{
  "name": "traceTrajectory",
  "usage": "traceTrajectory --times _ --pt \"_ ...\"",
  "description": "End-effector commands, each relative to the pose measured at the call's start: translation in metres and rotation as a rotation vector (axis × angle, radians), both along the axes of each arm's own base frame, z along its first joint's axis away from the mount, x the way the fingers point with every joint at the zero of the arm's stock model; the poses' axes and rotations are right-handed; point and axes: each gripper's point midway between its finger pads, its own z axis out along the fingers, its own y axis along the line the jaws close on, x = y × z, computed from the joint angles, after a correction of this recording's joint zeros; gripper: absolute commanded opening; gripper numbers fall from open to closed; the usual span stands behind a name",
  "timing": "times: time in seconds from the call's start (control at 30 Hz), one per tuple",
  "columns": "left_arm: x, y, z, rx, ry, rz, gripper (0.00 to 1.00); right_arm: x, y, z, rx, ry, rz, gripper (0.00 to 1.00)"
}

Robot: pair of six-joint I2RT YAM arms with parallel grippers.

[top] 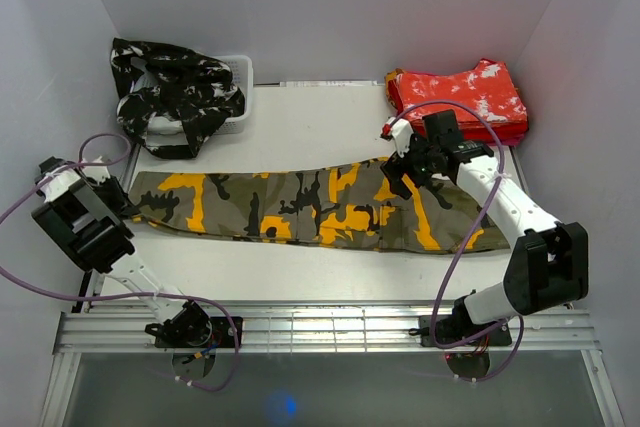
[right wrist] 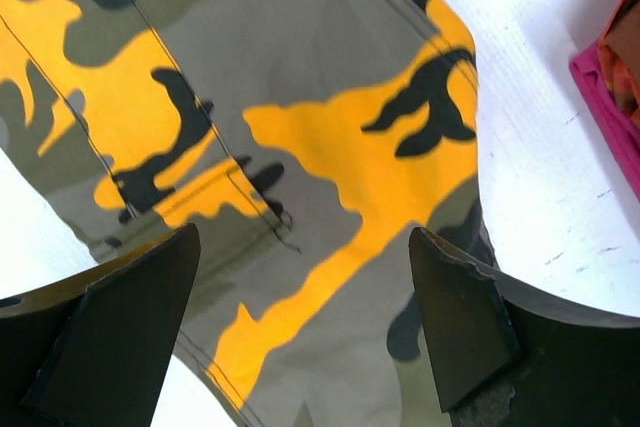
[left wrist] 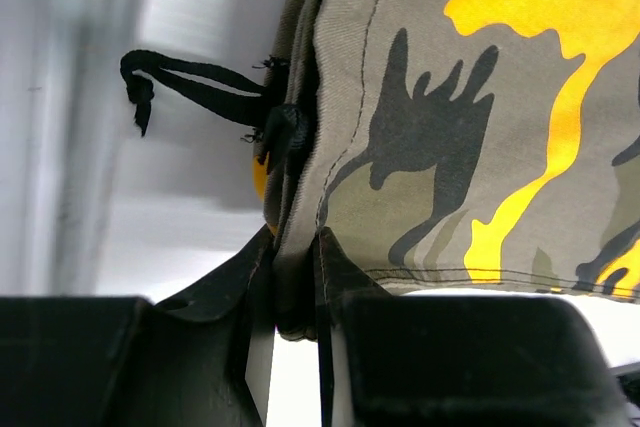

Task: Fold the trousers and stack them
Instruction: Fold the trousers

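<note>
Stretching left to right across the middle of the table (top: 300,127), the olive trousers (top: 300,209) lie flat in one long band. The narrow end is by the left wall and the wider end is in front of the right arm. A strip of bare table runs along their far edge, broadest at the centre. It is closed in at far left by a white basket (top: 243,72) holding the black-and-white trousers (top: 175,92), which spill over its rim. At far right it is closed in by the folded red trousers (top: 470,97). Another bare strip lies between the near edge of the olive cloth and the metal rail (top: 320,332) where the arms are bolted. The enclosure walls stand close on the left, right and far sides.

The left gripper (top: 125,202) sits at the left end of the olive trousers. In the left wrist view its fingers are pressed together on the hem, with the cloth pinched in the narrow slot between them. A black drawstring (left wrist: 190,82) loops out from the hem just beyond.

The right gripper (top: 398,175) is over the far edge of the trousers toward the right end, near the red pair but apart from it. In the right wrist view its fingers are spread wide with camouflage cloth between them and nothing clasped. Whether the tips touch the cloth cannot be told.
</note>
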Motion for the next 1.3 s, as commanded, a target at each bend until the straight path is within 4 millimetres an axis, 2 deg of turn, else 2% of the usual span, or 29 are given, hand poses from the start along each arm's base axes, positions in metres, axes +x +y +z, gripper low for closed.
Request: traceTrajectory --times 0.0,0.07,0.13,0.17,0.27,0.33,0.37,0.43,0.47,0.5,0.53,0.57,0.6,0.67,0.7,0.77,0.8,0.83,0.9,0.93,0.97,1.03,1.07,1.13,1.17,1.23,1.27 --pt "0.001 0.036 0.034 0.155 -0.057 -0.028 0.00 -0.012 -0.005 0.010 0.019 0.024 -0.013 0.90" --pt "0.005 0.042 0.055 0.183 -0.090 -0.043 0.00 -0.018 -0.013 0.005 0.012 0.058 -0.025 0.90" --pt "0.009 0.032 0.073 0.150 -0.142 -0.080 0.00 -0.024 -0.020 0.001 0.011 0.101 -0.036 0.90" --pt "0.015 0.032 0.090 0.158 -0.189 -0.102 0.00 -0.026 -0.023 -0.002 0.009 0.120 -0.043 0.90" --pt "0.026 -0.005 0.136 0.054 -0.327 -0.183 0.00 -0.028 -0.038 -0.007 0.008 0.171 -0.076 0.91" --pt "0.033 -0.046 0.165 -0.038 -0.410 -0.274 0.00 -0.026 -0.049 -0.007 0.006 0.187 -0.091 0.92" --pt "0.035 -0.059 0.175 -0.059 -0.433 -0.301 0.00 -0.030 -0.054 -0.012 -0.003 0.220 -0.100 0.94" --pt "0.043 -0.106 0.197 -0.129 -0.486 -0.373 0.00 -0.027 -0.069 -0.015 -0.009 0.246 -0.125 0.97" --pt "0.045 -0.122 0.203 -0.156 -0.502 -0.398 0.00 -0.032 -0.075 -0.017 -0.013 0.276 -0.137 0.98" --pt "0.047 -0.156 0.204 -0.207 -0.498 -0.461 0.00 -0.032 -0.080 -0.017 -0.015 0.287 -0.149 0.99" --pt "0.051 -0.175 0.216 -0.223 -0.528 -0.475 0.00 -0.030 -0.091 -0.018 -0.014 0.295 -0.171 1.00" --pt "0.053 -0.190 0.220 -0.234 -0.535 -0.491 0.00 -0.028 -0.094 -0.018 -0.015 0.306 -0.175 1.00" --pt "0.053 -0.218 0.217 -0.270 -0.522 -0.534 0.00 -0.030 -0.105 -0.018 -0.014 0.328 -0.205 1.00" --pt "0.063 -0.241 0.229 -0.289 -0.560 -0.516 0.00 -0.028 -0.121 -0.017 -0.010 0.337 -0.235 0.95" --pt "0.064 -0.263 0.229 -0.315 -0.553 -0.545 0.00 -0.027 -0.125 -0.014 -0.009 0.339 -0.243 0.95" --pt "0.075 -0.283 0.227 -0.334 -0.534 -0.493 0.00 -0.026 -0.137 -0.011 -0.011 0.335 -0.261 0.95" --pt "0.073 -0.309 0.225 -0.345 -0.517 -0.522 0.00 -0.025 -0.140 -0.009 -0.015 0.331 -0.261 0.95" --pt "0.079 -0.322 0.226 -0.335 -0.533 -0.525 0.00 -0.027 -0.145 -0.009 -0.017 0.335 -0.275 0.95" --pt "0.077 -0.363 0.212 -0.310 -0.482 -0.538 0.00 -0.029 -0.150 -0.009 -0.025 0.335 -0.275 0.95" --pt "0.079 -0.375 0.207 -0.297 -0.485 -0.538 0.00 -0.031 -0.150 -0.009 -0.025 0.337 -0.275 0.95" --pt "0.072 -0.398 0.202 -0.313 -0.457 -0.544 0.00 -0.032 -0.151 -0.009 -0.029 0.337 -0.274 0.95" --pt "0.076 -0.417 0.189 -0.280 -0.448 -0.530 0.00 -0.034 -0.151 -0.010 -0.030 0.339 -0.273 0.95" --pt "0.069 -0.437 0.184 -0.285 -0.428 -0.547 0.00 -0.035 -0.151 -0.010 -0.028 0.339 -0.274 0.95" --pt "0.075 -0.449 0.167 -0.248 -0.394 -0.512 0.00 -0.036 -0.151 -0.011 -0.027 0.345 -0.273 0.95" --pt "0.067 -0.465 0.160 -0.255 -0.369 -0.519 0.00 -0.036 -0.151 -0.011 -0.026 0.346 -0.276 0.95" --pt "0.067 -0.478 0.140 -0.225 -0.335 -0.505 0.00 -0.038 -0.150 -0.012 -0.023 0.351 -0.273 0.94" --pt "0.058 -0.491 0.131 -0.224 -0.317 -0.528 0.00 -0.038 -0.150 -0.012 -0.020 0.354 -0.272 0.94"
